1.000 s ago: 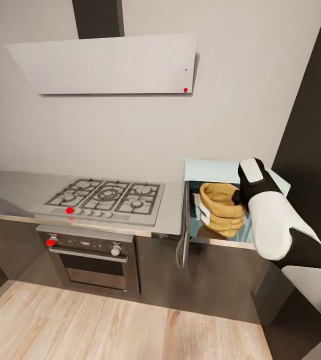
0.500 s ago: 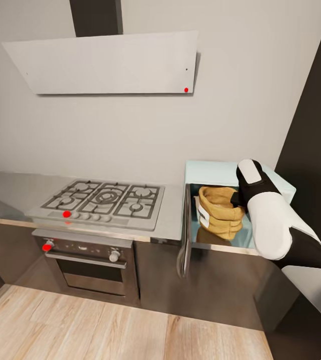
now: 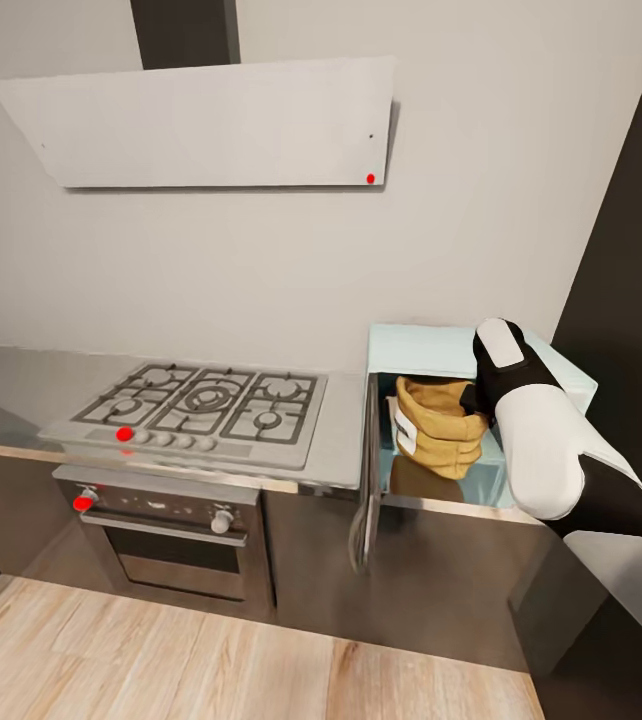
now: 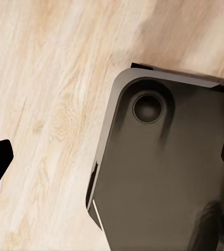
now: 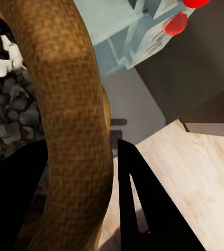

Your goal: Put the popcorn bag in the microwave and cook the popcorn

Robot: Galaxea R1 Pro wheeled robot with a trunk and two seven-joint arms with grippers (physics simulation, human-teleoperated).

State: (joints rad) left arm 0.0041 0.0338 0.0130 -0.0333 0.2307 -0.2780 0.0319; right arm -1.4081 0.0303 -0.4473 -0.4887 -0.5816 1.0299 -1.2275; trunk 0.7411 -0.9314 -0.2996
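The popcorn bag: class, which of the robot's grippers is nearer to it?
Right. The right gripper grips the rim of the popcorn bag in front of the microwave; the left gripper hangs over the wooden floor.

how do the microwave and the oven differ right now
The microwave is pale mint blue; the oven is dark with silver knobs. The microwave's door is swung open, with the popcorn bag in front of its opening, while the oven's door is shut. The microwave sits on the countertop; the oven is built in under the hob. Both are boxy appliances facing the same way.
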